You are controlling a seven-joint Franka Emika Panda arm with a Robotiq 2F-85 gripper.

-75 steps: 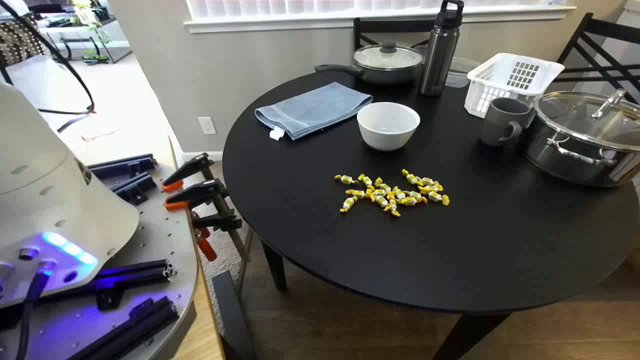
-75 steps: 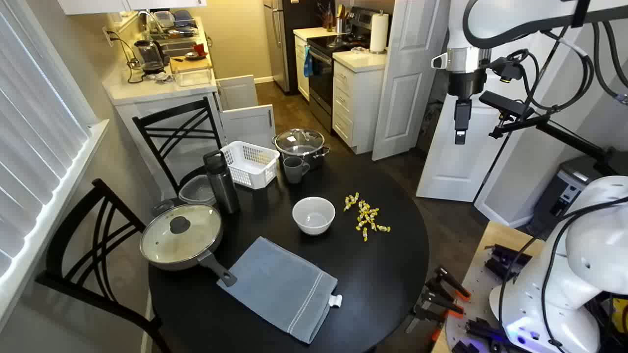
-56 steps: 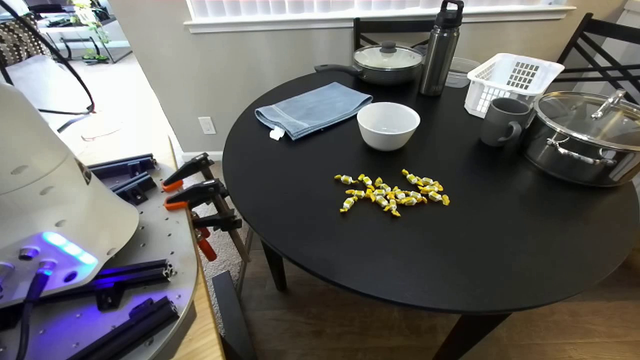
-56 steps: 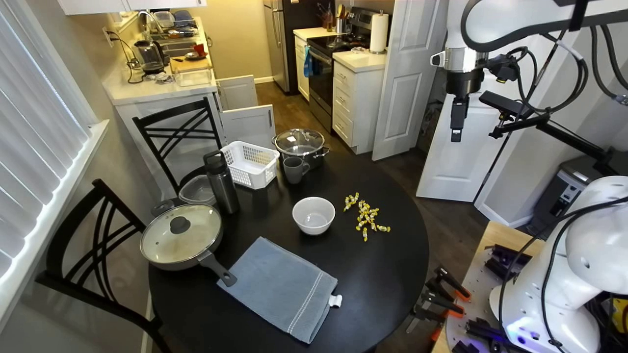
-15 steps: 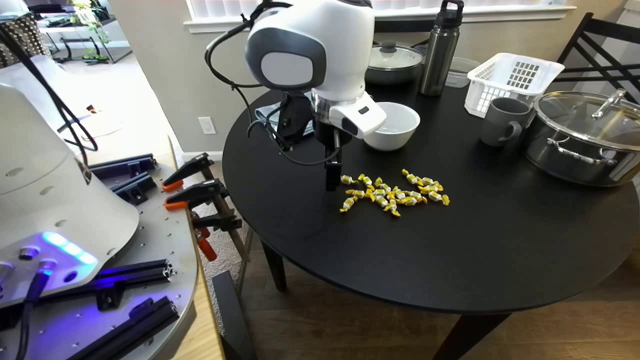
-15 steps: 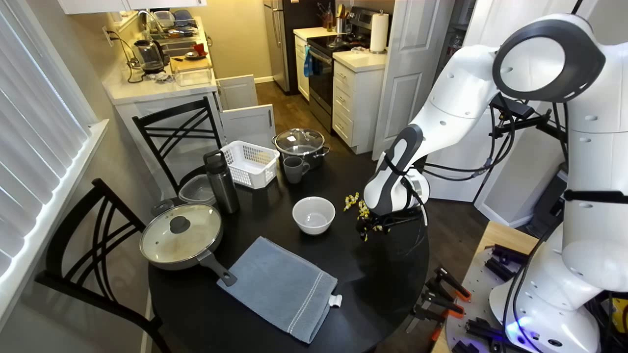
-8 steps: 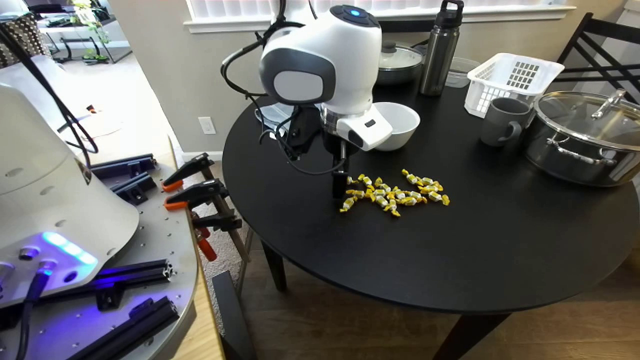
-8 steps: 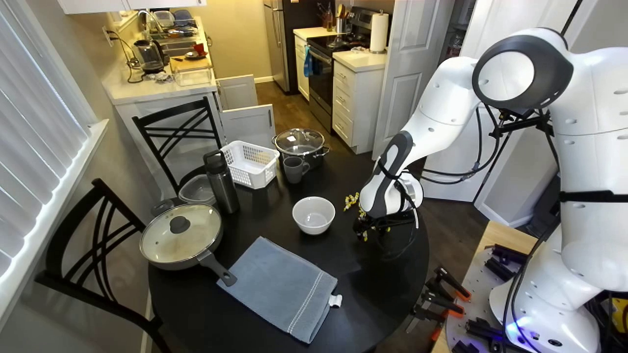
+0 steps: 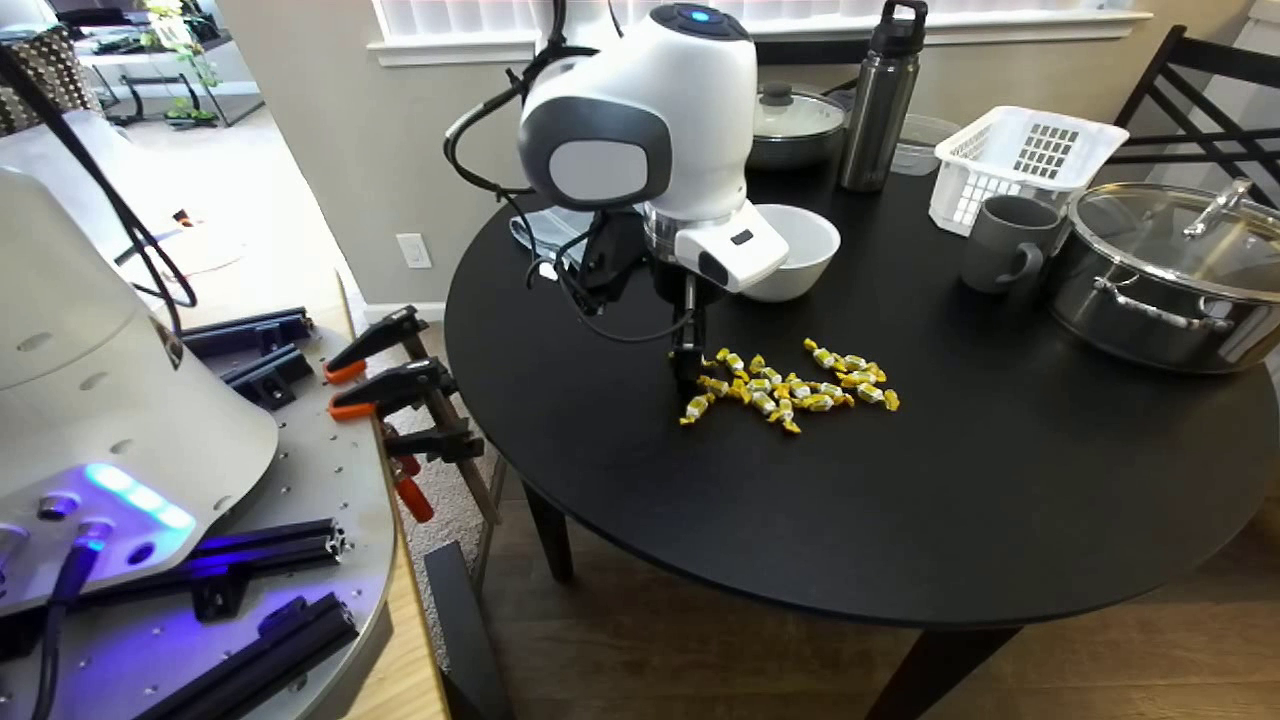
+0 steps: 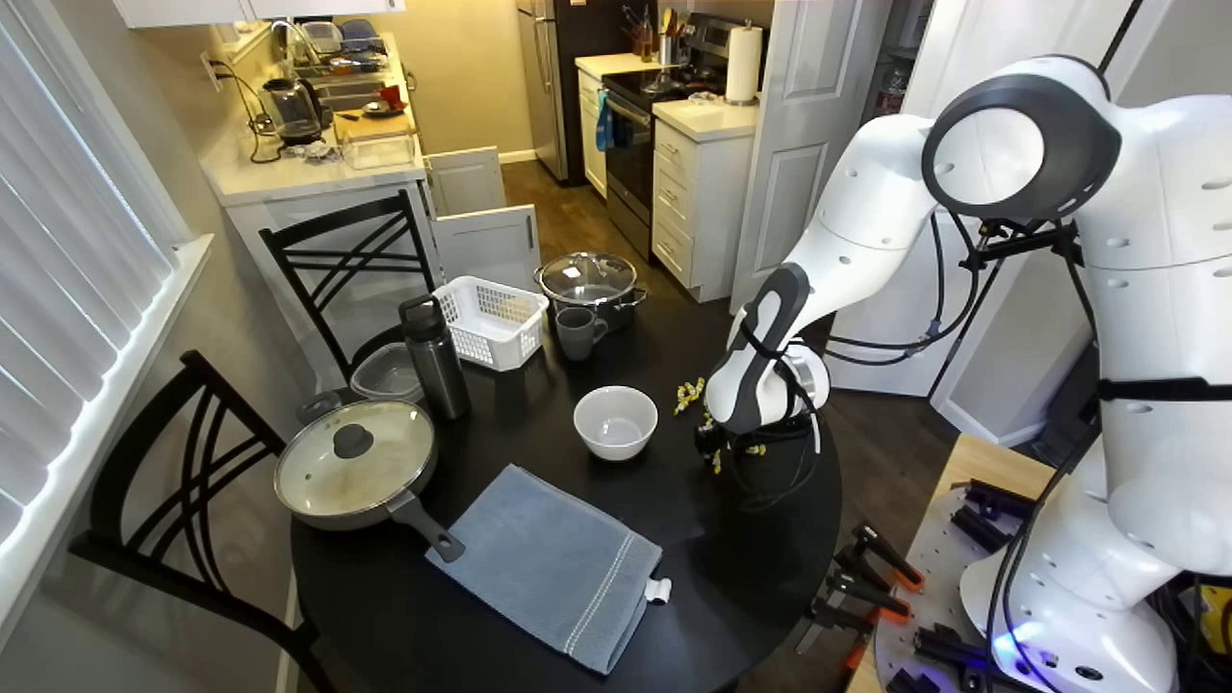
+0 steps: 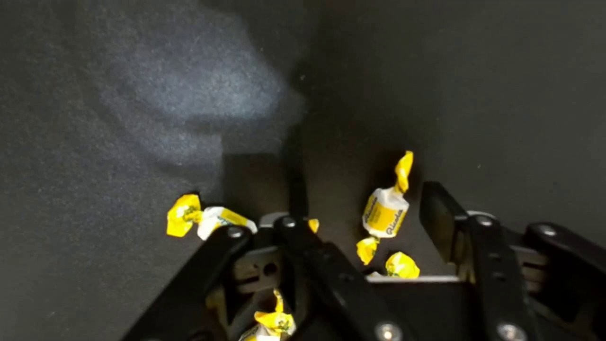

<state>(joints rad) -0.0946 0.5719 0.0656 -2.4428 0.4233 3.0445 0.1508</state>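
The hand (image 11: pixel 363 203), jaws well apart, grips nothing; a yellow-wrapped candy (image 11: pixel 385 214) lies between them, nearer the right jaw in the wrist view. In an exterior view, more candies (image 9: pixel 763 403) spread rightward; a white bowl (image 9: pixel 803 278) stands beyond.

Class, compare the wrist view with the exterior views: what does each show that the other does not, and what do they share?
Only the wrist view: one candy lying between the open fingers of the hand, a gap on either side, with "Ricola" readable on its wrapper.

Only the exterior views: the white bowl, blue towel, grey mug, white basket, metal bottle and lidded pot.

Shared: the hand, the yellow-wrapped candies and the dark tabletop.
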